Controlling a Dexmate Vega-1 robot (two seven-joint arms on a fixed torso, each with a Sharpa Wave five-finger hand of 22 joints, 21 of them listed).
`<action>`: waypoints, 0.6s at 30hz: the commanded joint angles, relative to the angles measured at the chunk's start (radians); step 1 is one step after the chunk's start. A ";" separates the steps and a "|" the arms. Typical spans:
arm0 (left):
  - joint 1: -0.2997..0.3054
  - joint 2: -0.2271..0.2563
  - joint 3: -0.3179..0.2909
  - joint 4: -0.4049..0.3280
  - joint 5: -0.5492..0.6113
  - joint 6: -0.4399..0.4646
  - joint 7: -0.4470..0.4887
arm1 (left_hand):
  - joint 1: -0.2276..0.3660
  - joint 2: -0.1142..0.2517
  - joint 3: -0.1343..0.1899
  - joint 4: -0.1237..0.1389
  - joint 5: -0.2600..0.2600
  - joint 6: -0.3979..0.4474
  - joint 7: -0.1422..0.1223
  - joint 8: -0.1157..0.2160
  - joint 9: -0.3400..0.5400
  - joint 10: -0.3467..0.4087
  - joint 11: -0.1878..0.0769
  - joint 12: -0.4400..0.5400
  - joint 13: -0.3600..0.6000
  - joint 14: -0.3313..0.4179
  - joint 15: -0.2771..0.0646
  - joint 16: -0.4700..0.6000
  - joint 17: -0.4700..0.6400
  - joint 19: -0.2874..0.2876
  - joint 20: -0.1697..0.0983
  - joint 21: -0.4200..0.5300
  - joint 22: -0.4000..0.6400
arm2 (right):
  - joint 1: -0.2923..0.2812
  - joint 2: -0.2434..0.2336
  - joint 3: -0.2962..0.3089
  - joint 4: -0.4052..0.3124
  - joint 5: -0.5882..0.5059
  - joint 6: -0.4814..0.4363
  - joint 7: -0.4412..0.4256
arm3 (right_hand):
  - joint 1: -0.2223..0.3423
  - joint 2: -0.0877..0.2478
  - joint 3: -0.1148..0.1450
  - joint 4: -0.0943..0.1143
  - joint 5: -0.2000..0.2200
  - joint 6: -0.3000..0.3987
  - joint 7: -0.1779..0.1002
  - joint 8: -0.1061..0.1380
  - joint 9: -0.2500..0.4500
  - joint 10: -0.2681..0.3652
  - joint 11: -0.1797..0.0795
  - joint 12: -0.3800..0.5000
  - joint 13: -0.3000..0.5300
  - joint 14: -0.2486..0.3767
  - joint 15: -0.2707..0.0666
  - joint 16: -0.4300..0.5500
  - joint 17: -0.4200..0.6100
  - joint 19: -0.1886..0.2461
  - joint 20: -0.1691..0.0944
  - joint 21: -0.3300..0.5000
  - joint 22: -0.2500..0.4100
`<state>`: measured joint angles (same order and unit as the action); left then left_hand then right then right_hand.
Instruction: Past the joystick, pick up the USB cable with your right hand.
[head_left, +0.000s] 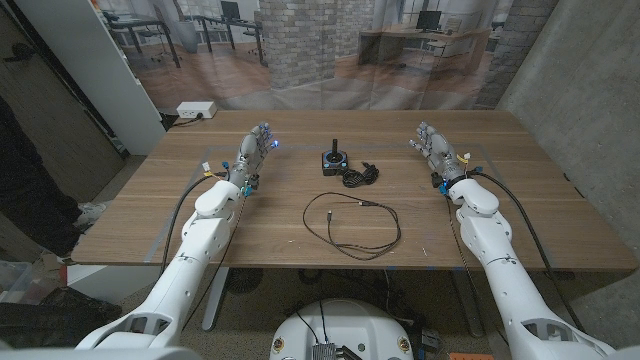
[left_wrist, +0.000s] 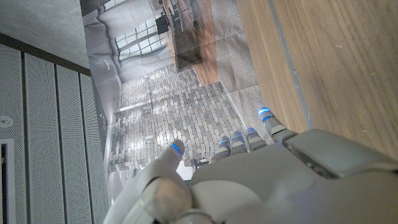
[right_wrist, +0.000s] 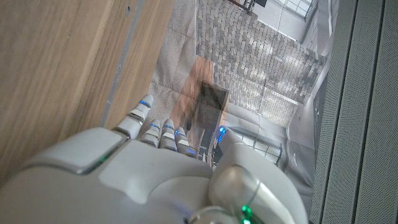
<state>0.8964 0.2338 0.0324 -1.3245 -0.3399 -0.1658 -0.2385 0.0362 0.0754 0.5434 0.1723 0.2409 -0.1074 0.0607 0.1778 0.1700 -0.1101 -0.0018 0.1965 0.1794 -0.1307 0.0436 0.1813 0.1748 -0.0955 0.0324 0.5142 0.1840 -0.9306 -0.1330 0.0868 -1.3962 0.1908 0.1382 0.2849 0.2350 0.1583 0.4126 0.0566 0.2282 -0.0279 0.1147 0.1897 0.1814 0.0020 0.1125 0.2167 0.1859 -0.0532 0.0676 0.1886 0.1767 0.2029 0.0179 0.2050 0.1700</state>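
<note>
Item: USB cable (head_left: 349, 222). It lies in a loose open loop on the desk (head_left: 500, 215), near the front edge and about midway between your two arms, one plug end pointing toward the right. Nothing touches it.

Item: joystick (head_left: 331, 159). It stands upright farther back, with its own cord (head_left: 361, 176) bundled just beside it on the right.

Risk, two cables: the bundled cord is black and thin too. Reach for the wrong one and you drag the joystick along.

Risk, thin and flat: the loop lies flush on the wood, so fingertips may slide over it or pinch only one strand, and the rest will trail and may snag.

Risk, reach path: your right hand (head_left: 438, 154) sits well back and to the right, fingers spread, holding nothing. A low sweep inward could brush the cord bundle.

Item: left hand (head_left: 252, 153). It is at the back left, fingers apart, holding nothing, well clear of the cable.

Containers: none on the desk. The white box (head_left: 196, 109) at the back left corner of the desk is a power outlet.
</note>
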 joint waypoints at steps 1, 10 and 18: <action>-0.003 -0.078 -0.084 0.001 0.087 0.024 -0.063 | -0.003 0.080 0.006 0.000 0.004 -0.002 0.001 0.004 0.002 -0.004 0.004 0.004 0.005 -0.007 0.000 0.005 0.003 -0.006 0.004 0.001 0.001 | -0.016 0.072 0.078 -0.045 -0.110 0.003 0.046 | 0.020 0.009 0.009 -0.013 -0.005 0.014 0.022 0.005 0.003 0.013 0.004 0.006 0.002 0.009 0.002 0.003 0.001 0.018 0.000 0.004 0.002; -0.008 -0.111 -0.117 0.004 0.122 0.029 -0.091 | -0.003 0.080 0.006 -0.001 0.005 0.000 0.001 0.005 0.002 -0.002 0.004 0.005 0.005 -0.006 0.001 0.005 0.003 -0.005 0.005 0.000 0.001 | -0.022 0.088 0.093 -0.067 -0.161 0.024 0.049 | 0.043 0.007 0.022 -0.035 -0.015 0.027 0.023 0.006 0.003 0.024 0.004 0.009 0.002 0.024 0.002 0.005 0.000 0.031 0.002 0.006 0.003; -0.012 -0.131 -0.138 0.002 0.148 0.034 -0.106 | -0.003 0.080 0.005 -0.001 0.005 0.003 0.001 0.006 0.002 0.000 0.004 0.006 0.005 -0.003 0.002 0.006 0.003 -0.005 0.006 -0.001 0.001 | -0.034 0.091 0.099 -0.092 -0.206 0.051 0.040 | 0.063 0.006 0.032 -0.054 -0.024 0.043 0.023 0.008 0.003 0.031 0.003 0.009 0.002 0.037 0.002 0.005 0.000 0.043 0.005 0.007 0.003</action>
<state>0.8901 0.1361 -0.0713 -1.3237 -0.2303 -0.1404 -0.3188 0.0362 0.0754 0.5434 0.1723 0.2409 -0.1073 0.0607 0.1778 0.1699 -0.1100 -0.0017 0.1964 0.1792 -0.1306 0.0436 0.1813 0.1747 -0.0954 0.0325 0.5141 0.1839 -0.9517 -0.0570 0.1683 -1.4578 0.0454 0.1592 0.3278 0.2820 0.1640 0.4395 0.0131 0.2069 0.0041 0.1176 0.1897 0.1815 0.0288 0.1142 0.2244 0.1861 -0.0262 0.0694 0.1886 0.1768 0.2302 0.0229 0.2050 0.1699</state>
